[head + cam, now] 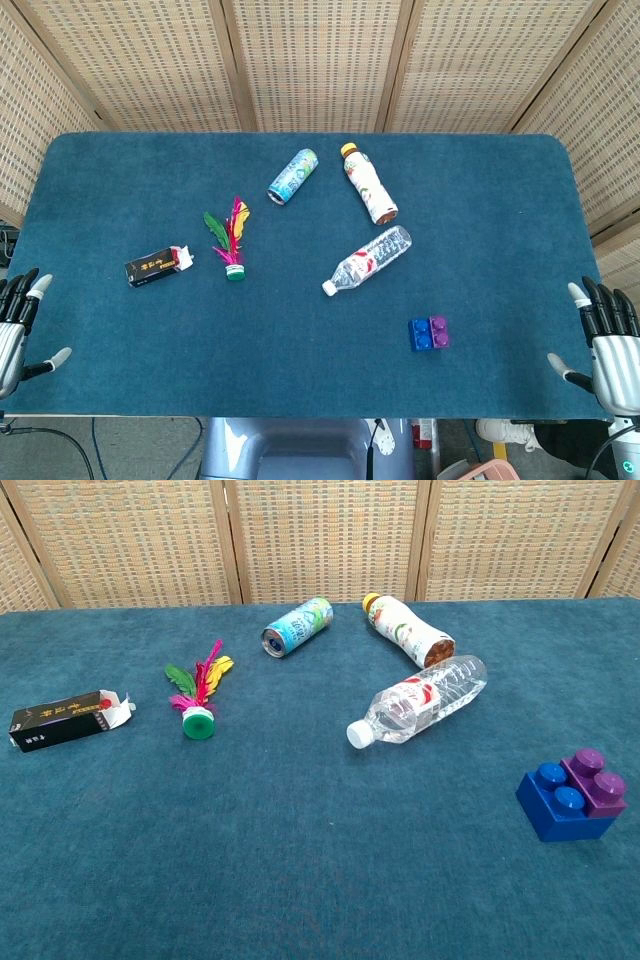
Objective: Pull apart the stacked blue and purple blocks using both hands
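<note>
The blue block [420, 334] and the purple block [439, 332] sit joined side by side on the blue table cloth, front right of centre. In the chest view the blue block [553, 801] is on the left and the purple block [597, 779] on the right, studs up. My left hand [14, 325] hovers at the table's left front edge, fingers spread, holding nothing. My right hand [606, 338] is at the right front edge, also spread and empty, well to the right of the blocks. Neither hand shows in the chest view.
A clear water bottle [368, 259] lies just behind the blocks. Further back lie an orange-capped bottle [369, 184] and a can [293, 175]. A feather shuttlecock [229, 240] and a black carton [157, 267] lie to the left.
</note>
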